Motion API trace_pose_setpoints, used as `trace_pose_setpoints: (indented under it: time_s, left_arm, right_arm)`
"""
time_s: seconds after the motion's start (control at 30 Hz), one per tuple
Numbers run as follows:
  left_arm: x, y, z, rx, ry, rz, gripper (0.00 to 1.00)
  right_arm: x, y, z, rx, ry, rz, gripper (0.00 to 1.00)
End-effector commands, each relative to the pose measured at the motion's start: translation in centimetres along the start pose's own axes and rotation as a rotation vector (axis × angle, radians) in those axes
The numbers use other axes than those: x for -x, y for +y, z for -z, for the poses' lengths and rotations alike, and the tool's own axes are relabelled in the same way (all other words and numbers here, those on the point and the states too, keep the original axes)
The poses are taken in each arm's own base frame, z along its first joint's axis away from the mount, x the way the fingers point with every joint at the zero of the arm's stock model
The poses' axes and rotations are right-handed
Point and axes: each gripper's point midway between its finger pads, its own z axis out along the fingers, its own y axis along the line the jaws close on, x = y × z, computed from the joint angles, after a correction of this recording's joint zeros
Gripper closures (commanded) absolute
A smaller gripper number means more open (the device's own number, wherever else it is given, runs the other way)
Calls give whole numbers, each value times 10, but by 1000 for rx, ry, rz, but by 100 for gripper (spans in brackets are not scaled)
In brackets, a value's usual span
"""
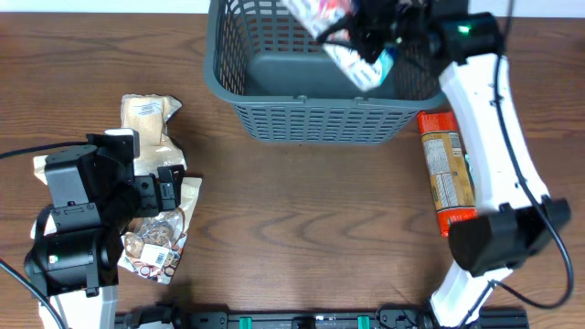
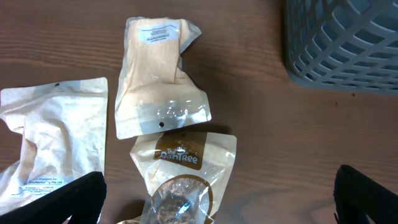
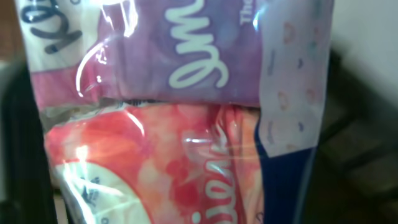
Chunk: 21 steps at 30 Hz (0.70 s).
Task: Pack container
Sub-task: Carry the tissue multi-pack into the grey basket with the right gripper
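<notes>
Seen from overhead, the basket [image 1: 315,119] sits at the top centre of the frame on a wooden table [image 1: 302,228]. Your right gripper [image 1: 366,41] is above the basket's right side, at the upper right of the frame, its jaws narrow and clamped on a shiny plastic-wrapped pack [image 3: 186,124]. In the right wrist view that pack fills the frame, purple above and pink below. An orange can [image 1: 446,169] lies on its side just right of the basket, partly under the right arm.

Your left gripper [image 2: 217,196] is at the lower left of the overhead frame, jaws spread wide and holding nothing. In its wrist view three pouches lie below it: a tan one [image 2: 158,74], a white one [image 2: 53,137] at the left edge, and a windowed brown-label one [image 2: 183,174] at the bottom centre.
</notes>
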Motion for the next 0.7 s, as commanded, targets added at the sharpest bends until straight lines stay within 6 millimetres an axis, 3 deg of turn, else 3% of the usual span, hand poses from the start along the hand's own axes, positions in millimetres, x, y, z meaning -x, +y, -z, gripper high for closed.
trace_pose_setpoints:
  time_s: [0.0, 0.17, 0.67]
  left_arm:
    - [1, 3, 1, 15, -4, -8, 1]
    - [1, 3, 1, 15, -5, -11, 1]
    - [1, 3, 1, 15, -5, -11, 1]
  right_arm:
    - [-18, 0, -3, 13, 62, 53, 96]
    - [-52, -7, -5, -26, 207, 60, 98]
    - [-65, 5, -1, 40, 259, 218, 95]
